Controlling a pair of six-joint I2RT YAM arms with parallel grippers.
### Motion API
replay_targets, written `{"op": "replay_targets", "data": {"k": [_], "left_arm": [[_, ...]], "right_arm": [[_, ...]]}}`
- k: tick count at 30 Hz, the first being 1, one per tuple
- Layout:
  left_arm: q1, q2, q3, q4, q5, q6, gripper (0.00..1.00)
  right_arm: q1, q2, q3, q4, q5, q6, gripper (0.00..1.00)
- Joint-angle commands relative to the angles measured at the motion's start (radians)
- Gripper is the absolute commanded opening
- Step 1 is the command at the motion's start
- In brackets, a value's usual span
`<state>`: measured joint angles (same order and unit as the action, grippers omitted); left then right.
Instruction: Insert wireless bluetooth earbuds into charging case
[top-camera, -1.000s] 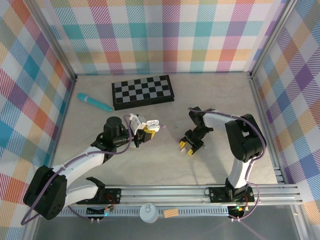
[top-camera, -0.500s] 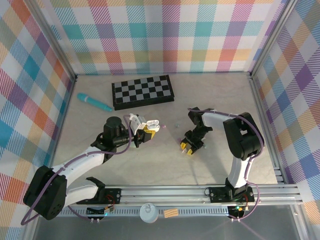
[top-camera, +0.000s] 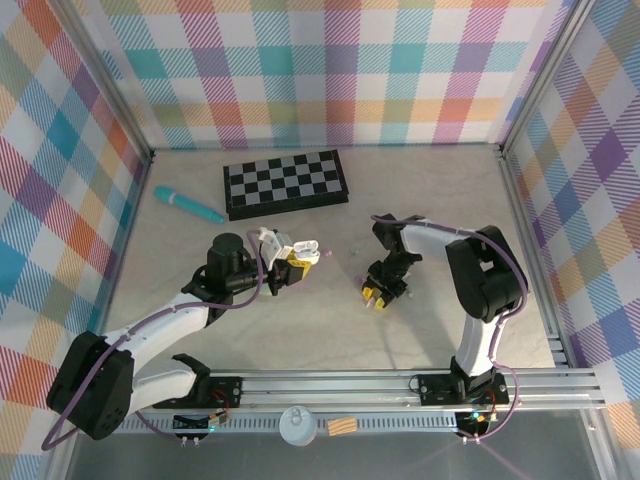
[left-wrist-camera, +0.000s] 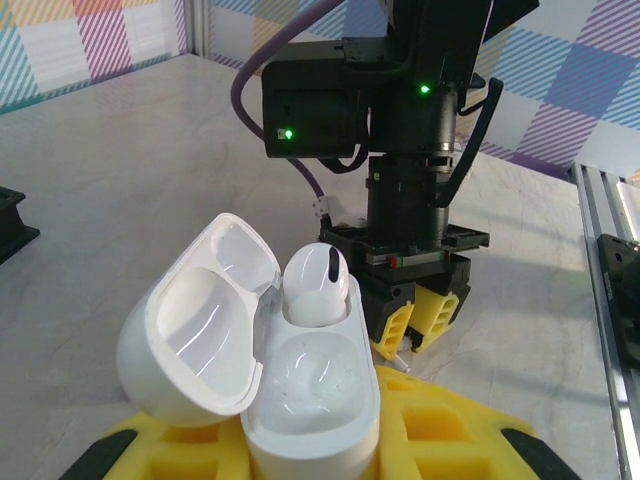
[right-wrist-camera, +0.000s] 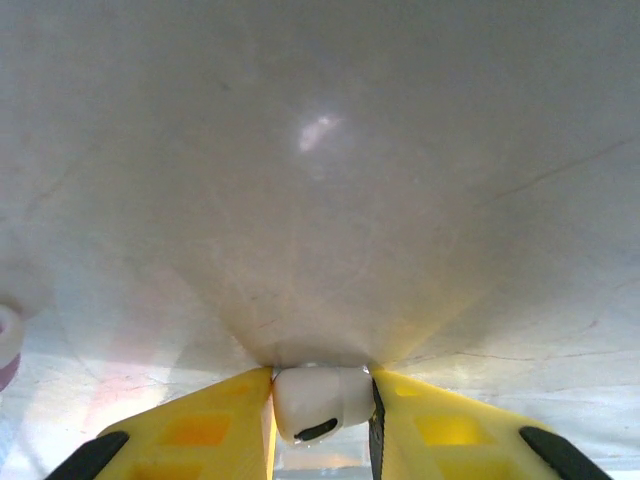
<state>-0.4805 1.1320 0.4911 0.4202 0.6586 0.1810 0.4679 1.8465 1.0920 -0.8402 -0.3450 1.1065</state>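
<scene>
My left gripper (top-camera: 288, 262) is shut on a white charging case (left-wrist-camera: 312, 395), holding it upright between its yellow fingers. The case's lid (left-wrist-camera: 200, 315) hangs open to the left. One white earbud (left-wrist-camera: 318, 285) sits in the far socket, and the near socket (left-wrist-camera: 312, 375) is empty. My right gripper (top-camera: 374, 294) points down at the table just right of the case. Its yellow fingers (right-wrist-camera: 225, 415) press both sides of a second white earbud (right-wrist-camera: 322, 400), which rests on the tabletop. The left wrist view shows that right gripper (left-wrist-camera: 418, 322) close behind the case.
A folded chessboard (top-camera: 286, 183) lies at the back, with a teal pen (top-camera: 188, 204) to its left. A few tiny coloured bits lie between the grippers. A pink-and-white round object (right-wrist-camera: 6, 345) is at the left edge of the right wrist view. Metal rails border the table.
The right gripper's jaws have closed in on the earbud on the table, and the gripper has shifted slightly left. The left arm and the case have not moved.
</scene>
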Motion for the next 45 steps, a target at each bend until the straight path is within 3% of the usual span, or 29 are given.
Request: {"op": "replay_targets", "data": {"k": [1,17,45], "left_arm": [[0.011,0.003,0.031,0.028,0.029,0.019,0.02],[-0.027,0.182,0.062,0.152,0.017,-0.003,0.02],[-0.113,0.458,0.175,0.394,0.056,-0.125,0.02]], "right_arm": [[0.023,-0.063,0.040,-0.026,0.136,-0.031,0.29],[0.108,-0.243,0.194,-0.093,0.376,-0.115,0.29],[0.208,-0.263,0.441,-0.058,0.349,-0.174,0.28]]}}
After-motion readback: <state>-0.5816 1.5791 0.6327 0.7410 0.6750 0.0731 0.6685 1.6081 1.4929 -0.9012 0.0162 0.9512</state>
